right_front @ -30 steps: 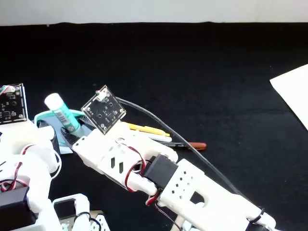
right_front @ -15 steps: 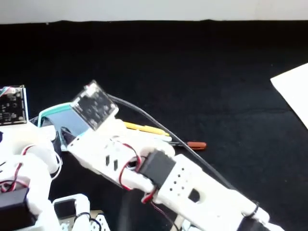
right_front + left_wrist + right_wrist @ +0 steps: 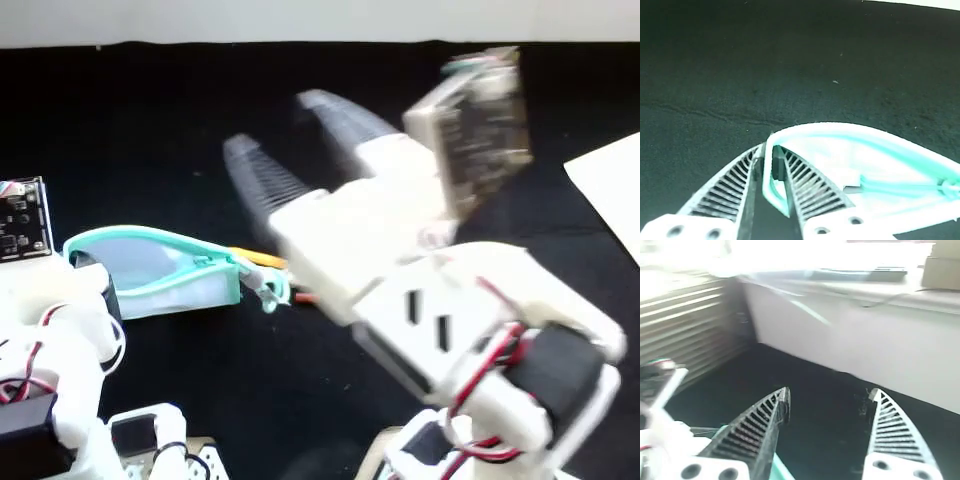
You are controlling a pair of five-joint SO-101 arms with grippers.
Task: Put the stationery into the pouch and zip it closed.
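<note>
A teal-rimmed pouch (image 3: 150, 265) lies on the black table at the left, its mouth gaping and its zip pull (image 3: 270, 290) at the right end. In the left wrist view my left gripper (image 3: 772, 167) is shut on the end of the pouch rim (image 3: 850, 131). My right gripper (image 3: 300, 150) hangs raised above the table, right of the pouch, open with nothing between its fingers; its wrist view also shows the gripper (image 3: 830, 410) open and empty. A yellow pen (image 3: 262, 258) and a reddish pen tip (image 3: 305, 297) lie beside the pouch, partly hidden by the right arm.
A white sheet of paper (image 3: 610, 190) lies at the table's right edge. The left arm's body (image 3: 50, 330) fills the near left corner. A pale wall runs behind the table's far edge.
The right arm has lifted up and back from the pouch, its gripper now open and empty. The glue stick seen upright at the pouch's mouth a second ago is out of sight.
</note>
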